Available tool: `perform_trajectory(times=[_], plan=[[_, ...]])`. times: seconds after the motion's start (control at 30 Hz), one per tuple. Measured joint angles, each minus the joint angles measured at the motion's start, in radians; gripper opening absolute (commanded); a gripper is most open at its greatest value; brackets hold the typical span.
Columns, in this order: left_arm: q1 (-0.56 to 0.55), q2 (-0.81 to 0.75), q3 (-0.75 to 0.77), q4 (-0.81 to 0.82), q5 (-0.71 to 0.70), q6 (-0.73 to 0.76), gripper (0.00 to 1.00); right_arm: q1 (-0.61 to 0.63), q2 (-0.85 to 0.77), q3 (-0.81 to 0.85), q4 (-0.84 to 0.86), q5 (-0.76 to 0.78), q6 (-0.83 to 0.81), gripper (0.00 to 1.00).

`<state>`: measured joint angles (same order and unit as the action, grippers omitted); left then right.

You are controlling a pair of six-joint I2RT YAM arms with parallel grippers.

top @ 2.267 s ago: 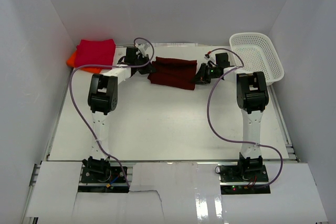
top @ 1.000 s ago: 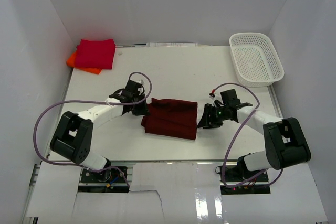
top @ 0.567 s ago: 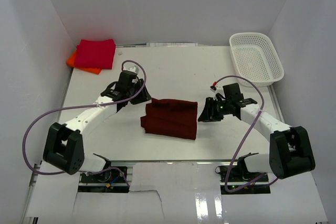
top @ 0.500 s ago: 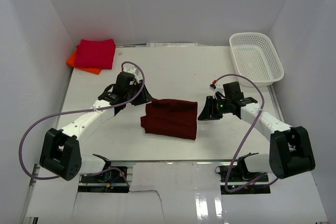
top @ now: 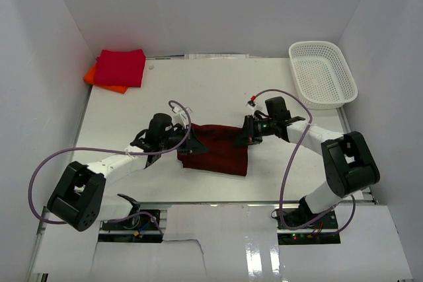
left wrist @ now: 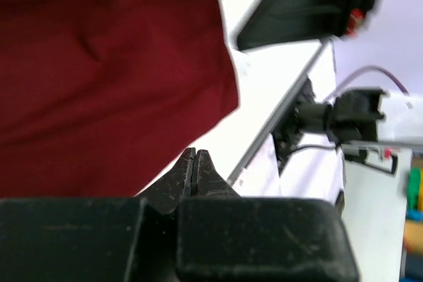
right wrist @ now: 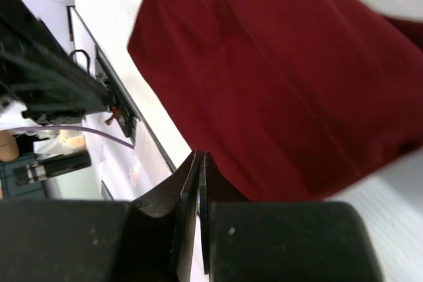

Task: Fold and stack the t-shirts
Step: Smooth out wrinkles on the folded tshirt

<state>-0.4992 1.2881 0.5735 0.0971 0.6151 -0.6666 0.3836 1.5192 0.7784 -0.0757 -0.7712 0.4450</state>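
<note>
figure — folded garment bracketed from both ends, top view with both wrist views.

the dark maroon t-shirt [top: 221,150] lies as a compact, roughly rectangular bundle on the white table [top: 218,97], toward 6 o'clock of the table's middle and close to the arm bases. the left gripper [top: 188,143] sits at the bundle's 9 o'clock edge and the right gripper [top: 242,135] at its 2 o'clock corner, so the cloth is bracketed between the arms. this opposed placement probably serves to control both ends at once, for a further fold or for a lift.

in the left wrist view the fingertips [left wrist: 184,175] are pressed together with no gap, their points hovering above the cloth. the right wrist view shows the same, its fingertips [right wrist: 188,177] closed on each other above the hem line. neither view shows a layer of cloth nipped between them.

the crimson-red t-shirt [top: 120,66] is already folded at the table's 10 o'clock corner, lying on the orange t-shirt [top: 88,76], of which only a left-hand strip shows. that pile is likely the destination — well apart from the maroon bundle. the white mesh basket [top: 317,44] stands at the 2 o'clock corner with nothing visible inside.

judgement: two shirts are stacked and the third looks folded but not yet placed.
</note>
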Motion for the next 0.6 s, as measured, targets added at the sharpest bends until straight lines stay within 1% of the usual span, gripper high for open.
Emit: perform_trajectory(times=[0.27, 0.43, 0.6], plan=[[-0.013, 0.021, -0.138, 0.261, 0.110, -0.014, 0.00, 0.085, 0.173, 0.145, 0.126, -0.027, 0.088, 0.08], [-0.013, 0.119, -0.209, 0.404, 0.140, -0.018, 0.00, 0.129, 0.280, 0.193, 0.220, -0.052, 0.147, 0.08], [-0.013, 0.277, -0.261, 0.577, 0.150, -0.047, 0.00, 0.158, 0.353, 0.228, 0.245, -0.059, 0.186, 0.08]])
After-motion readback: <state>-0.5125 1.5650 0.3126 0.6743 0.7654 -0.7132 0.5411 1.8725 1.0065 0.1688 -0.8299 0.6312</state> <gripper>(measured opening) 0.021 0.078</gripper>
